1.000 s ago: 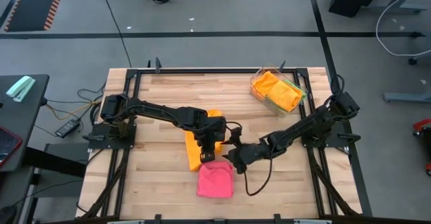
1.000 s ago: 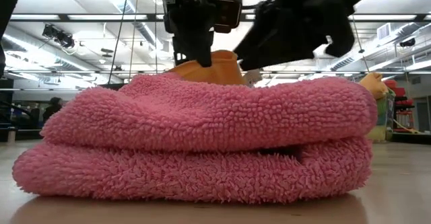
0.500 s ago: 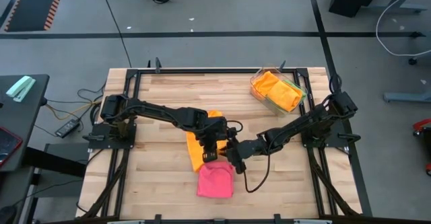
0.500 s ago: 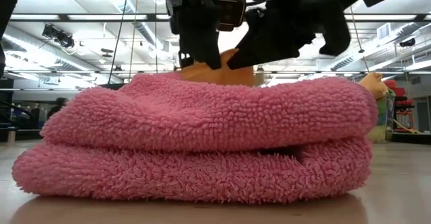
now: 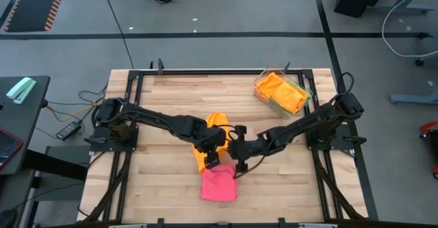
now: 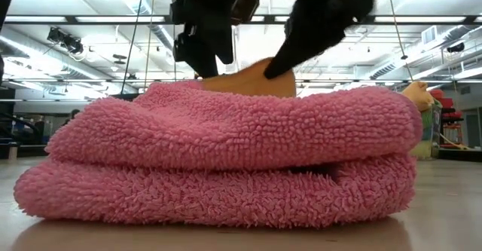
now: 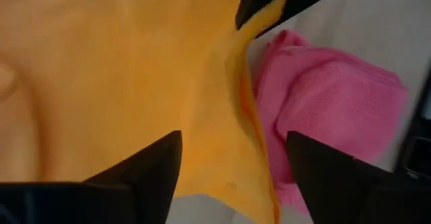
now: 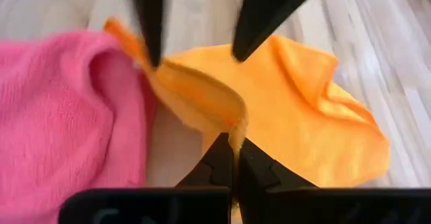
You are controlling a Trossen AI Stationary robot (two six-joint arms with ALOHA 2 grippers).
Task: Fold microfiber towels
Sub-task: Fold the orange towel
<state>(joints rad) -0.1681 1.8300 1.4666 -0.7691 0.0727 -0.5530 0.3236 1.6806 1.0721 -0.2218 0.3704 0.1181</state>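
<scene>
An orange microfiber towel (image 5: pixel 207 137) lies spread on the wooden table, just beyond a folded pink towel (image 5: pixel 219 185). My right gripper (image 8: pixel 234 150) reaches in from the table's right and is shut on a raised edge of the orange towel. My left gripper (image 7: pixel 234 136) is open above the same towel, one finger (image 8: pixel 149 22) on either side of the raised ridge; I cannot tell whether they touch it. In the low view the pink towel (image 6: pixel 226 153) fills the front and the orange towel (image 6: pixel 248 81) peeks up behind it. My right gripper pinches the orange towel's edge (image 8: pixel 231 124) between its two shut fingers, on the side nearest the pink towel. It comes in slanting down from the table's right. The pinched edge stands up as a ridge, and the rest of the towel lies on the table.
A clear plastic tray (image 5: pixel 261 90) at the far right holds orange, yellow and green towels. Black frame rails (image 5: pixel 130 111) run along the table's sides. Bare wood lies to the left of both towels and to the right of the pink one.
My right gripper has rolled and shut on the orange towel's edge. My left gripper has opened and let go of that towel, turning slightly. The edge beside the pink towel now stands up as a ridge, while the pink towel has stayed put.
</scene>
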